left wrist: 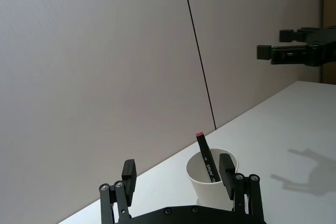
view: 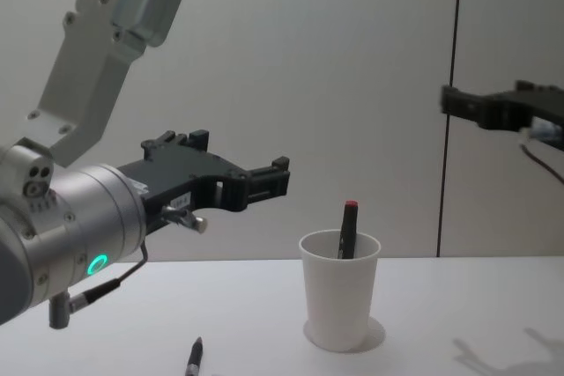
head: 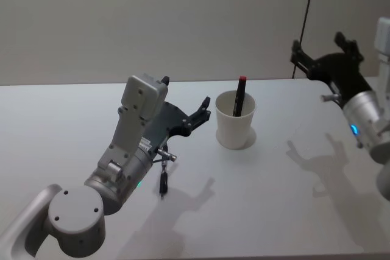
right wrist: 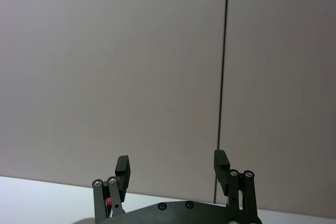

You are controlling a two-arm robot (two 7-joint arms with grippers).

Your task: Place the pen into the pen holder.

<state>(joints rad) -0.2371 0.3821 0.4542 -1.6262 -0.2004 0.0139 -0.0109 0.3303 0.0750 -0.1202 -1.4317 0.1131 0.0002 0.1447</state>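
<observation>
Pen [head: 240, 97], red-capped, leans inside the pen holder [head: 234, 129] near the middle of the far edge of the table [head: 292, 211], so the left gripper [left wrist: 177, 167], spread and empty just left of it, should back away level without clipping the rim; the right gripper [head: 323, 47] hangs spread above the right edge.

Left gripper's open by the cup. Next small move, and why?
Probably ease the left gripper back from the pen holder: the red-capped pen already stands inside it, and the gripper is open and empty. Another dark pen lies on the table below that arm. The right gripper hangs raised, open.
</observation>
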